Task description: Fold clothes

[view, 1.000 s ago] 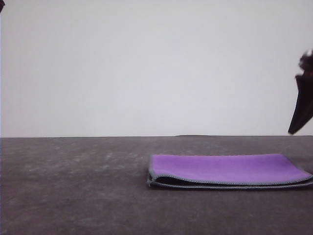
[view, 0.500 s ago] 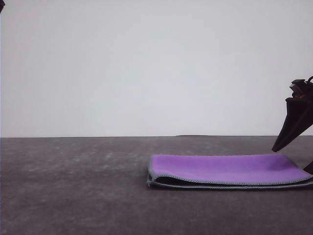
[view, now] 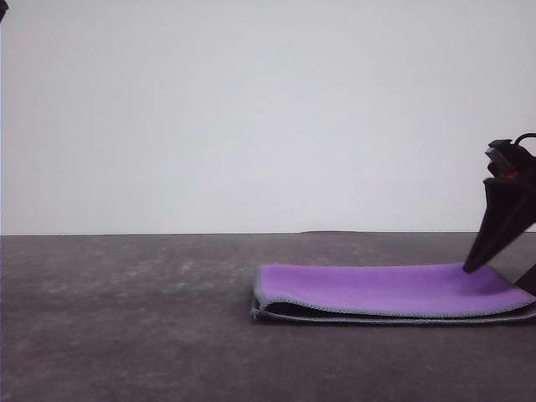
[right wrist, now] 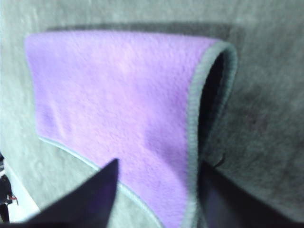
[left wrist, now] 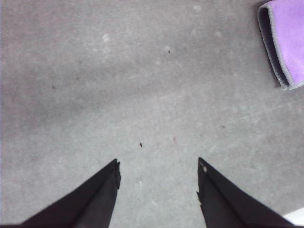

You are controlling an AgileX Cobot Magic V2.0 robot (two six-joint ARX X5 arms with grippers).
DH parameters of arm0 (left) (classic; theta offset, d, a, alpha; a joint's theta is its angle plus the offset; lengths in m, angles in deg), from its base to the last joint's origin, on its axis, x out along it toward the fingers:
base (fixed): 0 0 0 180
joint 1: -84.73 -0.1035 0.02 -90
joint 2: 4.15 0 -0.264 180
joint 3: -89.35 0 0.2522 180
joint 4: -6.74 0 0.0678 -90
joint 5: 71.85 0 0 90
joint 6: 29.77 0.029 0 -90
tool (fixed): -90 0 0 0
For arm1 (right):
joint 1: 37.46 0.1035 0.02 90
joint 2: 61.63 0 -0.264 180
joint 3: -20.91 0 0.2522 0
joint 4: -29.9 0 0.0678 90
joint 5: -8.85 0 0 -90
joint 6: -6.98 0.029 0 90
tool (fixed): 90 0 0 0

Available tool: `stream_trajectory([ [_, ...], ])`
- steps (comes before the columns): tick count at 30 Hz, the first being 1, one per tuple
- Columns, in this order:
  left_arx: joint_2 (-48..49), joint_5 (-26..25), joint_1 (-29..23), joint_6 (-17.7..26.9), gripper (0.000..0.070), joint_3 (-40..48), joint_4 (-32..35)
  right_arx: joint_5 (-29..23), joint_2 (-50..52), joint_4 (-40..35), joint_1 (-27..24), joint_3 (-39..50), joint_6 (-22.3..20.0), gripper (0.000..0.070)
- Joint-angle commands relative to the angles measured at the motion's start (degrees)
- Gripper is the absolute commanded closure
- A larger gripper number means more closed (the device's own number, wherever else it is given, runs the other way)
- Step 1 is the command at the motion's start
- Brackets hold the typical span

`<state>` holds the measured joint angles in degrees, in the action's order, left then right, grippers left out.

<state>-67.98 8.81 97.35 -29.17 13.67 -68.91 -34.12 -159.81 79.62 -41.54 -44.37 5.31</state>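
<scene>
The cloth (view: pixel 389 291) lay folded in two on the dark grey table (view: pixel 126 335), to the right of the middle, its purple face up and the dark inner face showing as a thin gap along the near edge, bordered by light-grey stitching. The fold sat at its left end, where the two layers curled apart a little. The right gripper (view: pixel 502 280) hung at the right edge of the front view, its fingers spread, one dark tip (view: pixel 471 266) touching or just above the far right part of the purple top, the other partly cut off by the frame. From the right wrist, the fingers (right wrist: pixel 95 190) straddled a corner of the cloth, close over it. The left gripper (left wrist: pixel 158 166) hovered with fingers apart over bare table, well clear of the cloth's folded end (left wrist: pixel 285 42). A plain white wall (view: pixel 251 117) stood behind the table.
</scene>
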Motion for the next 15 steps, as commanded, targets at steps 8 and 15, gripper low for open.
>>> stream_trajectory([
  [8, -0.48, -0.24, 0.09, 0.42, 0.0390, -0.48, 0.32, 0.80, -1.48, -0.06, 0.25, 0.11, -0.74, 0.0693],
  [15, -0.48, -0.24, 0.09, 0.39, 0.0390, -0.48, 0.37, 7.24, -1.48, -2.48, 2.68, 0.11, -0.46, 0.0693],
])
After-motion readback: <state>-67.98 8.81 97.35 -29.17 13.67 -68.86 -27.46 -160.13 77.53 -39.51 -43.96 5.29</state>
